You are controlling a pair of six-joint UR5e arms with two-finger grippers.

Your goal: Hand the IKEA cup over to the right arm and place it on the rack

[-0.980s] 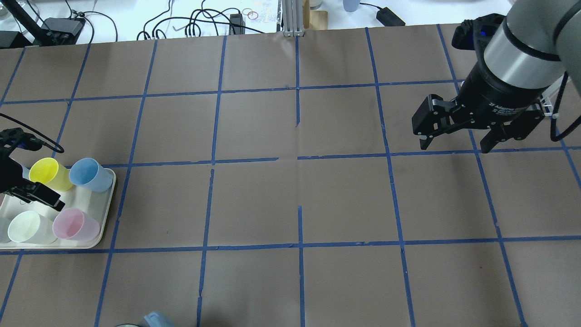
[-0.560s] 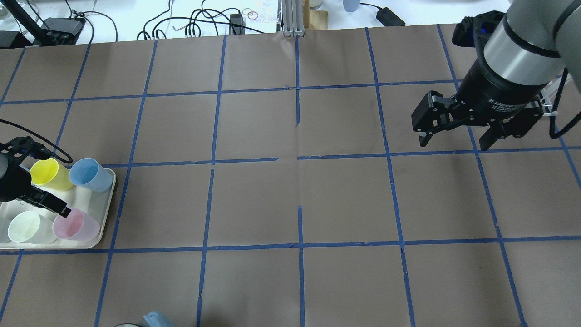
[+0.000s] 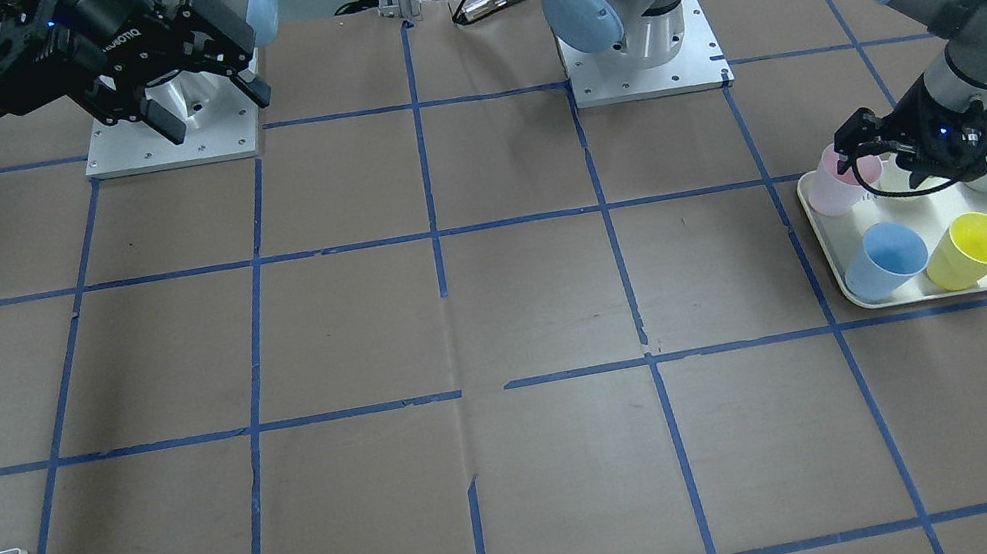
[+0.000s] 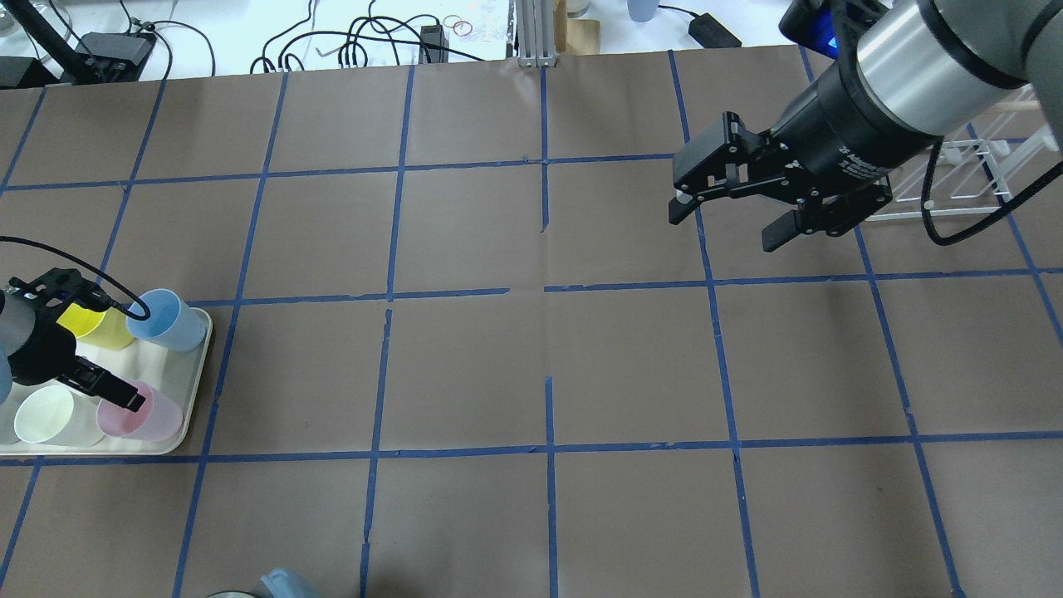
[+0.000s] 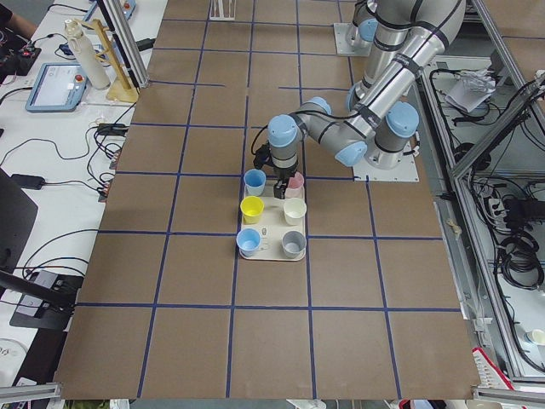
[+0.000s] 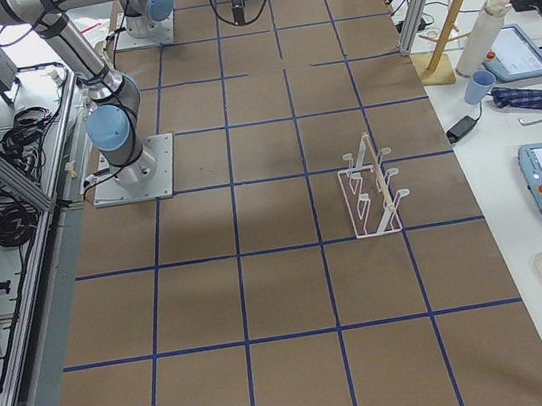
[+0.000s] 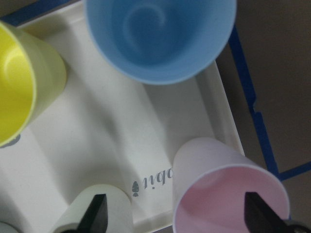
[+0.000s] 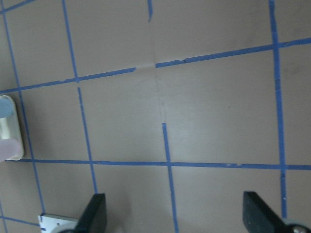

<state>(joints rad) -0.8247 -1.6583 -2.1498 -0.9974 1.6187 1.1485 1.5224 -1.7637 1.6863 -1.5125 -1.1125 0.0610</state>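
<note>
Six cups (image 5: 251,208), one tray (image 5: 271,257), one rack (image 6: 371,194), two arms (image 4: 905,58).

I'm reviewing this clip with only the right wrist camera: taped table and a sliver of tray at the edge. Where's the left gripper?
Observer: The left gripper is open and hovers over the pink cup on the tray. It is not closed on the cup.
Operator: Is the rack out?
Observer: Yes, a white wire rack stands far over on the robot's right, with no cup on it.
Operator: What's next to the pink cup?
Observer: A cream cup stands beside it on the tray.
</note>
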